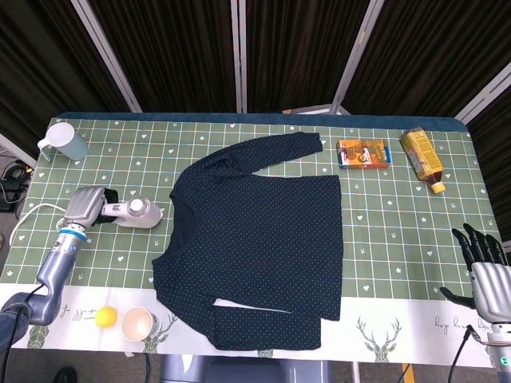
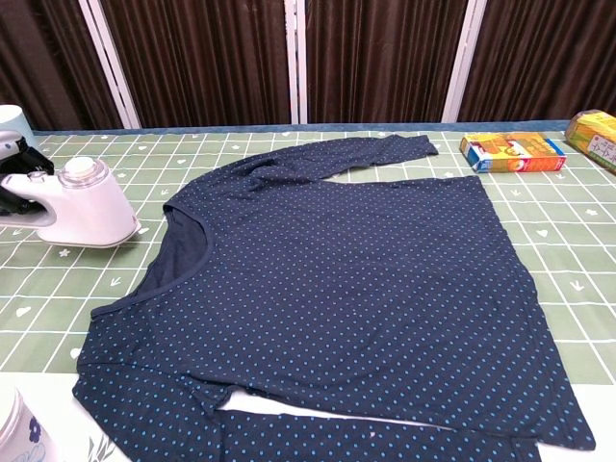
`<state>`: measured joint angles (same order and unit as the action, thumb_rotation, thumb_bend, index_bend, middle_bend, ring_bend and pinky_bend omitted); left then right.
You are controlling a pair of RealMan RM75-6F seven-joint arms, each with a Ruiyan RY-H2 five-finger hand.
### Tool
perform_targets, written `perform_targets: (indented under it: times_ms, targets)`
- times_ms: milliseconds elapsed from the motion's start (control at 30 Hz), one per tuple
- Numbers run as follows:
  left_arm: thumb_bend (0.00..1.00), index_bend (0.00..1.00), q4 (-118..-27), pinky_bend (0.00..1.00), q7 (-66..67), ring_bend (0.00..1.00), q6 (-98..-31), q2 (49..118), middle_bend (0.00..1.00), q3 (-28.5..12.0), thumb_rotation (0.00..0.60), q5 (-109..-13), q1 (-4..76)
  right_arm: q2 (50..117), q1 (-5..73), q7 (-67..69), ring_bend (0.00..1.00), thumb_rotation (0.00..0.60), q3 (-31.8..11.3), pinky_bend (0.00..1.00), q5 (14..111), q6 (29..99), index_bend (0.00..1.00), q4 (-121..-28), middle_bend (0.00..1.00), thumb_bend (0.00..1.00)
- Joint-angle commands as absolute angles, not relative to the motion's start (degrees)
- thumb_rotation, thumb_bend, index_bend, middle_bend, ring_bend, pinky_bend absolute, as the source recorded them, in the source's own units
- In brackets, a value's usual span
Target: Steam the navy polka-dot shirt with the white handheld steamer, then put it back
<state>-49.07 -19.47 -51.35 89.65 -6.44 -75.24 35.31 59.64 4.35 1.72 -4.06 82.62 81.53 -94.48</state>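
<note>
One navy polka-dot shirt [image 1: 259, 247] lies spread flat across the middle of the desk [image 1: 383, 239], its green checked cloth showing on all sides but the near one. One white handheld steamer [image 1: 137, 214] sits on the cloth just left of the shirt, apart from it, and the left hand [image 1: 85, 209] grips its handle. The right hand [image 1: 484, 263] hangs off the desk's right edge, fingers apart, holding nothing. Far side: one pale blue cup [image 1: 65, 141], one orange box [image 1: 364, 152] and one yellow-labelled bottle [image 1: 421, 156]; their print is too small to read. Near edge: one white cup [image 1: 137, 323] and one yellow ball [image 1: 104, 317].
</note>
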Motion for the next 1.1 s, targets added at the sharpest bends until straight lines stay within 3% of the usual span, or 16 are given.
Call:
perform_targets:
  times_ms: [33,267,367,733,1100]
  targets:
    - [0.0,0.36,-49.37,0.55,-20.12,0.41,-50.46,89.07,0.35,-5.98,0.6,-75.85,35.46,59.65,4.37,1.71,0.0,0.6,-4.07,0.0,82.57,81.49,0.0,-94.46,0.0,0.0]
    - [0.0,0.12,-52.31,0.22,-20.02,0.06,-50.44,86.73,0.02,-5.27,0.6,-77.26,35.33,59.47,4.21,2.16,0.0,0.6,-4.04,0.0,82.71,81.77,0.0,-94.48,0.0,0.0]
    - [0.0,0.04,-54.4,0.17,-20.01,0.01,-51.1,85.3,0.0,-5.15,0.6,-77.61,34.86,59.36,4.16,2.39,0.0,0.6,-3.97,0.0,82.97,81.92,0.0,-94.54,0.0,0.0]
    - [0.0,0.0,-67.44,0.05,-20.88,0.0,-57.6,74.71,0.0,-3.81,0.6,-80.0,30.41,58.43,3.51,2.89,0.0,0.6,-3.4,0.0,84.1,82.91,0.0,-95.77,0.0,0.0]
    - [0.0,0.0,-80.19,0.0,-14.79,0.0,-76.02,65.66,0.0,-2.15,0.6,-81.91,18.74,58.2,3.18,4.73,0.0,0.6,-3.19,0.0,85.78,84.2,0.0,-95.56,0.0,0.0]
